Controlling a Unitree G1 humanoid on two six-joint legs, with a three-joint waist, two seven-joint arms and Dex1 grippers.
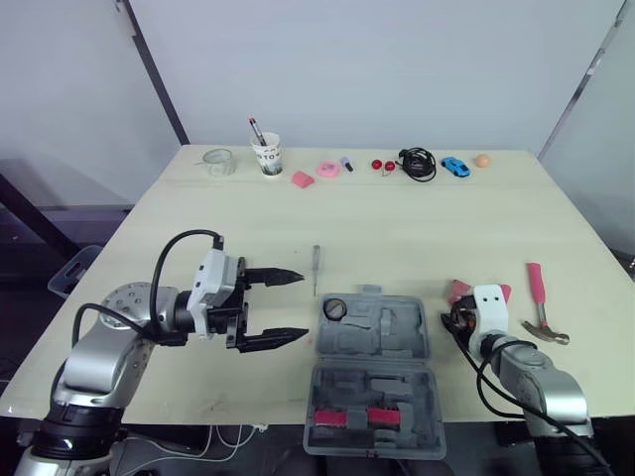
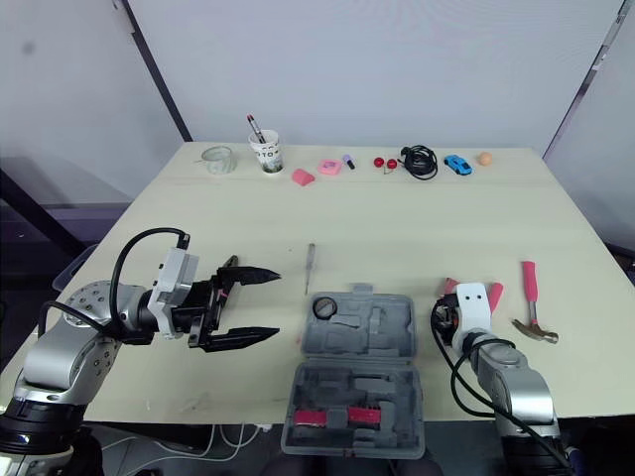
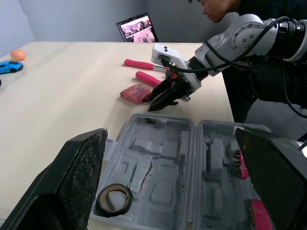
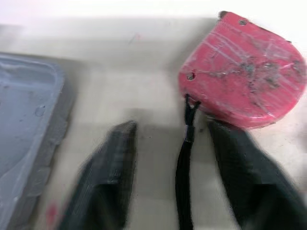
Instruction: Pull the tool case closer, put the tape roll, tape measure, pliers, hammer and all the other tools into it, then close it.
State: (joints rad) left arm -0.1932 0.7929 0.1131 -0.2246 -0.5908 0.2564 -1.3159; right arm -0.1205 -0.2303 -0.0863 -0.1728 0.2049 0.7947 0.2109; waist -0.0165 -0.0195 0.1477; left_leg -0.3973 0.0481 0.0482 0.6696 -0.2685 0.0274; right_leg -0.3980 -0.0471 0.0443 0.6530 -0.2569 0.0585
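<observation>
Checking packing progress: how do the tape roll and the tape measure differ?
The tape roll is a dark open ring; the tape measure is a solid red body. The tape roll lies inside the tool case; the tape measure lies on the table outside it, in front of the closing right claw. Both lie flat.

Head stereo, wrists: shared tool case (image 1: 392, 342)

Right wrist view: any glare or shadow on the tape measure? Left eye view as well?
Right wrist view: pale streaks on the red tape measure, sheen or scuffs, unclear; soft shadow on the table between the fingers of the closing right gripper. Left eye view: even light, no glare on the tool case, faint shadow under the open left gripper.
</observation>
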